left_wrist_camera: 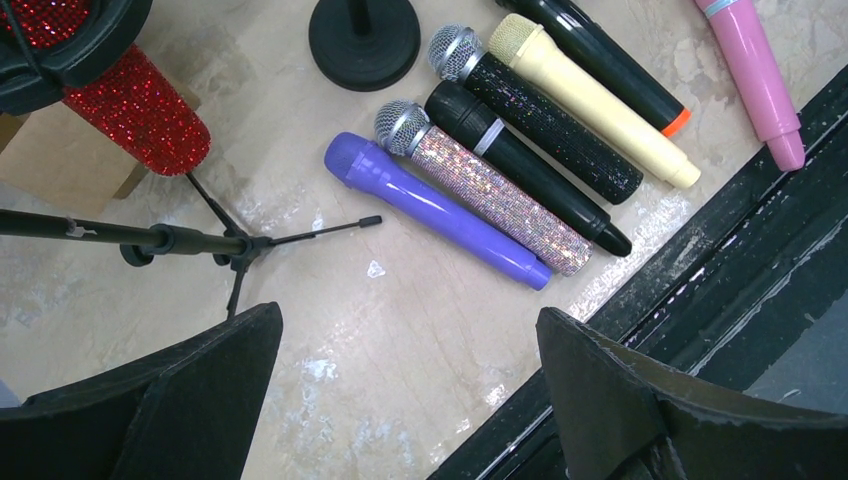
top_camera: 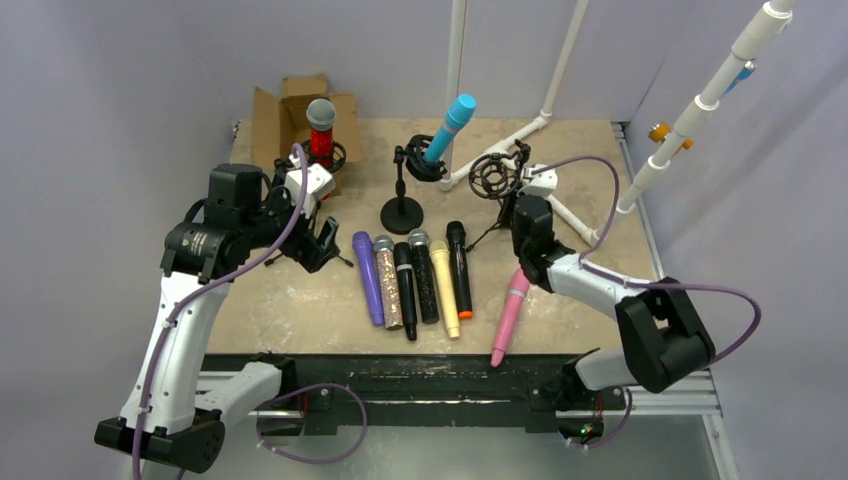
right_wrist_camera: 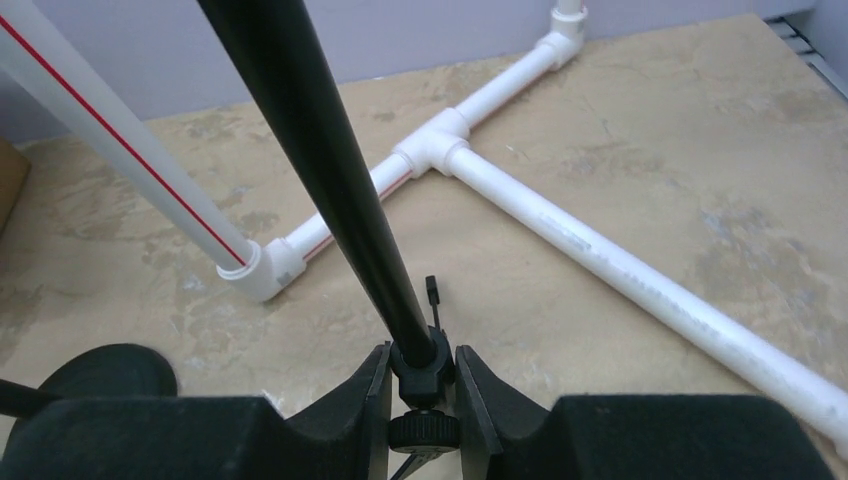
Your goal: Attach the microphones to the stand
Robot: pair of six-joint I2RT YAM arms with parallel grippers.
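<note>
On table (top_camera: 290,300), microphones (top_camera: 426,285) point rearward

Smooth, glossy plastic on the purple microphone (left_wrist_camera: 430,205) and the pink microphone (left_wrist_camera: 752,65) catches the light near the silver glitter microphone (left_wrist_camera: 500,195), its barrel crusted with sparkling stones under a metal-looking mesh head. The red glitter microphone (left_wrist_camera: 135,110), far left, wears the same rough, glinting skin; the cream microphone (left_wrist_camera: 600,105) looks matt. The table (left_wrist_camera: 400,340) is mottled beige with a stone look, scuffed and dull. At the far side, the white pipe frame (right_wrist_camera: 560,215) appears smooth plastic, the black stand pole (right_wrist_camera: 330,170) satin-smooth, the cardboard box (top_camera: 268,125) plain brown paperboard.
</note>
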